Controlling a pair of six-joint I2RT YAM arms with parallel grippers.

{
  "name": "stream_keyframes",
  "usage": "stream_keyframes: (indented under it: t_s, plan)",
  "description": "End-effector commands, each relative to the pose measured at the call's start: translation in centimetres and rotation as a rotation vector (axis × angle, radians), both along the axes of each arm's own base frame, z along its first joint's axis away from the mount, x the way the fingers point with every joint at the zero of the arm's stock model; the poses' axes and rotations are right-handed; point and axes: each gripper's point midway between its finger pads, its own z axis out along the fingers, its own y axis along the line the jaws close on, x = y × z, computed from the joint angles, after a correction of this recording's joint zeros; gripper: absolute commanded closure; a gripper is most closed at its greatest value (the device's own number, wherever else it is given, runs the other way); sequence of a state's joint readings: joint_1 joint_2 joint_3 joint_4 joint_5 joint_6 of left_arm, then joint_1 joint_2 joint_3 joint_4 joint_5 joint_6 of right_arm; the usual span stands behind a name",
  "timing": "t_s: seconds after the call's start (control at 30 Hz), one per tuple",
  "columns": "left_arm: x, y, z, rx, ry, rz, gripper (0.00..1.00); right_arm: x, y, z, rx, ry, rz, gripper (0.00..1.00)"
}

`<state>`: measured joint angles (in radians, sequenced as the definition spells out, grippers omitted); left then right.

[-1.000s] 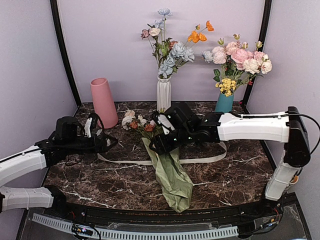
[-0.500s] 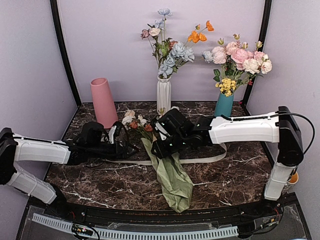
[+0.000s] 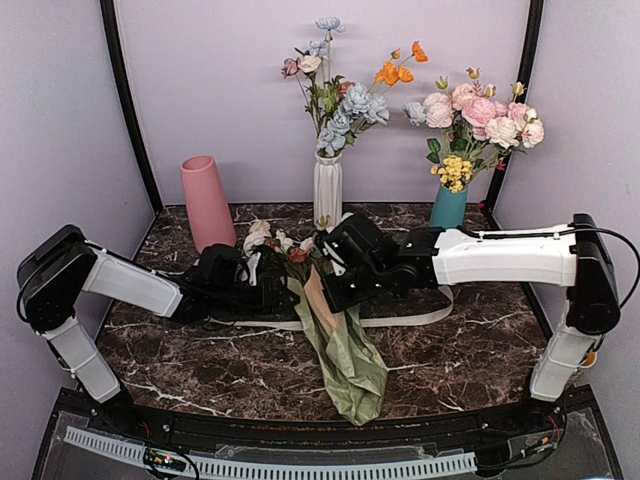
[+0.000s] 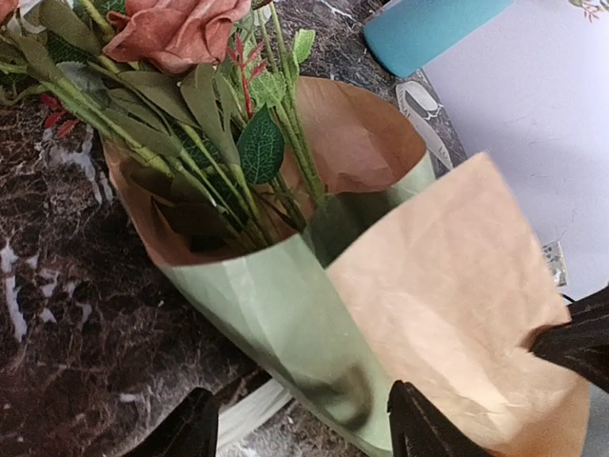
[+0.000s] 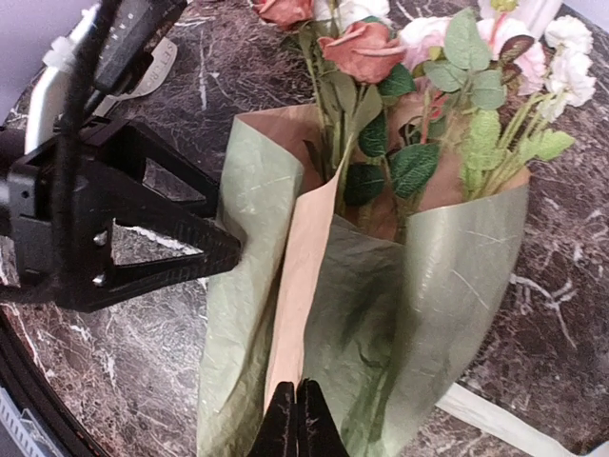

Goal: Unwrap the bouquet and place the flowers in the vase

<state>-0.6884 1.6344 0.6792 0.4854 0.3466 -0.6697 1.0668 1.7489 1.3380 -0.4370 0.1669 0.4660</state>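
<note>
**Top view:** The bouquet lies flat at mid-table. Its long axis runs diagonally, with blooms toward the far left and the tail of the paper wrap toward the near edge. The vase stands upright, well apart at the far left.

**Left wrist view:** The left gripper has its fingers spread, flanking the wrap's green side. Stems point up-left.

**Right wrist view:** The right gripper has its fingers pressed together, pinching the wrap's tan flap. Blooms point away from the camera.

A staged robot-lab booth is shown. A dark marble tabletop is enclosed by plain lilac panels and black frame posts, and a cable track is fitted along the near edge.
</note>
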Motion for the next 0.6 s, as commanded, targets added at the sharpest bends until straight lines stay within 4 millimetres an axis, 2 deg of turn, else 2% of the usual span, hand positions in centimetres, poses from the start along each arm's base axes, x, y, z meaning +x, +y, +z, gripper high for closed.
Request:
stream_keyframes:
  t_s: [0.0,0.03,0.1,0.17,0.3,0.37,0.57]
  plan:
    - [2.0,-1.3,0.5,-0.036,-0.031,0.036,0.47,0.5,-3.5,2.3,-0.044,-0.072,-0.112,1.00]
    - [2.2,-1.6,0.5,-0.045,-0.032,0.034,0.56,0.8,-4.7,2.6,-0.068,-0.091,-0.153,1.00]
    - [2.8,-1.8,0.3,-0.040,-0.023,0.049,0.82,1.4,-7.3,2.7,-0.130,-0.128,-0.240,1.00]
    - [3.4,-1.4,0.1,-0.012,-0.027,0.088,0.99,1.8,-10.4,3.5,-0.167,-0.168,-0.330,1.00]
    - [4.4,0.6,0.5,0.068,-0.080,0.177,1.00,2.0,-15.1,2.9,-0.189,-0.158,-0.455,1.00]
    - [4.7,1.7,0.6,0.126,-0.108,0.210,1.00,1.5,-17.0,1.5,-0.192,-0.133,-0.499,1.00]
    - [5.2,5.5,0.4,0.283,-0.153,0.288,1.00,0.8,-20.1,-3.1,-0.156,-0.053,-0.620,1.00]
